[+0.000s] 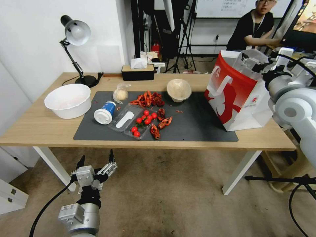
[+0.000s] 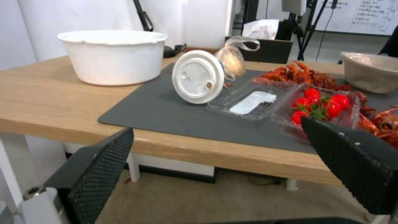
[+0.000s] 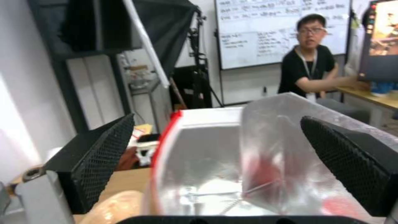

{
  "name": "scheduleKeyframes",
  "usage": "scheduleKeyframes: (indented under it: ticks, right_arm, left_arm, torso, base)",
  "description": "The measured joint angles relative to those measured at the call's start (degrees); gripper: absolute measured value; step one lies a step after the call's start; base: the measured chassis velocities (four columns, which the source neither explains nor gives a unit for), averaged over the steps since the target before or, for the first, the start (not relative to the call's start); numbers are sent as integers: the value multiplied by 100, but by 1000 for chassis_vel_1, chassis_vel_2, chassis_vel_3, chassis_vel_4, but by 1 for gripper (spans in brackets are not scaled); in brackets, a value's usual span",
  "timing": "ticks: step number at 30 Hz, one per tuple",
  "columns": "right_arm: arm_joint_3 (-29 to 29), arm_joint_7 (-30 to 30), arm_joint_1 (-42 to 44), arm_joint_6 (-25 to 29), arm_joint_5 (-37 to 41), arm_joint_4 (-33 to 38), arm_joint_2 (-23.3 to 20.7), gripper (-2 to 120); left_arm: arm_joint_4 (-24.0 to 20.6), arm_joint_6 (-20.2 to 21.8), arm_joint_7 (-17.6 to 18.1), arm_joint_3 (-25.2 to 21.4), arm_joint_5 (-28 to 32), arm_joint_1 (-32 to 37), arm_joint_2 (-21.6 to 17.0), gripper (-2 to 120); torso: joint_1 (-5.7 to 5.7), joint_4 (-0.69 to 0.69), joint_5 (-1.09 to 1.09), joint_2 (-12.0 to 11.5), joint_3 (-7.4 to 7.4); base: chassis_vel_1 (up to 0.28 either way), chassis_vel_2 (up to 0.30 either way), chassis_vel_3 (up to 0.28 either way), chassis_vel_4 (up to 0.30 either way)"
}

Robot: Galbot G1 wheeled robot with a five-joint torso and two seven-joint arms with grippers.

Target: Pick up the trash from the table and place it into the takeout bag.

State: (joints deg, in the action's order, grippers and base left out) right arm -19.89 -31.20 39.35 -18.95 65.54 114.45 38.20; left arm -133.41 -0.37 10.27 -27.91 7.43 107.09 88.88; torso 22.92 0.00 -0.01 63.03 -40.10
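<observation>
While both sets of jaws stand spread wide w/ nothing between them, no pickup is in hand right now. Left gripper hangs a little above table height, in front of the table's near edge, over the carpet, fingers well apart and touching nothing; prob. staged low to come in level at the litter. Right gripper sits up at the mouth of the takeout bag, fingers either side of the silvery lining, also empty, which reads as a spot for dropping things in. Bag stands upright on the table's right end, partly on the dark mat, mouth open upward so trash can go straight down. Remaining trash lies on the mat, well left of the bag: blue-white lidded cup on its side, lid toward the left gripper; clear bag with pale bun just behind it; open clear tray w/ cherry tomatoes; red crayfish shells scattered around; beige round bowl farther back. Big white bowl sits off the mat at left. Judging by position, the cup looks the nearest target for the left arm.
</observation>
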Motion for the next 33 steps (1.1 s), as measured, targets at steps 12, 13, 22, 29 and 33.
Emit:
scheduleKeyframes:
  ticks: [12,13,22,29,33]
  right_arm:
    - [-653,701,1762,843,-1244,1118,282,100]
    - [-671,722,1858,909,-1341,1170,312,100]
    - [-856,954,3384,1743,-2749,1554,808,100]
    - [-813,1477,4717,2592,-3474,1318,1641,100]
    - [-684,1672,5242,3025,-3764,1070,2061,100]
  left_arm:
    - [26,-4,1,9,0,-14,-1,100]
    - [31,-5,1,9,0,-15,1,100]
    - [53,-18,3,42,9,-27,9,100]
    - [65,-26,0,41,47,-36,0,100]
    - [77,-28,-1,48,53,-36,-15,100]
  torso:
    - [0,-1,0,0,0]
    - [0,0,0,0,0]
    - [0,0,1,0,0]
    - [0,-1,1,0,0]
    - [0,-2,2,0,0]
  base:
    - [0,0,0,0]
    - [0,0,0,0]
    - [0,0,0,0]
    - [0,0,0,0]
    - [0,0,0,0]
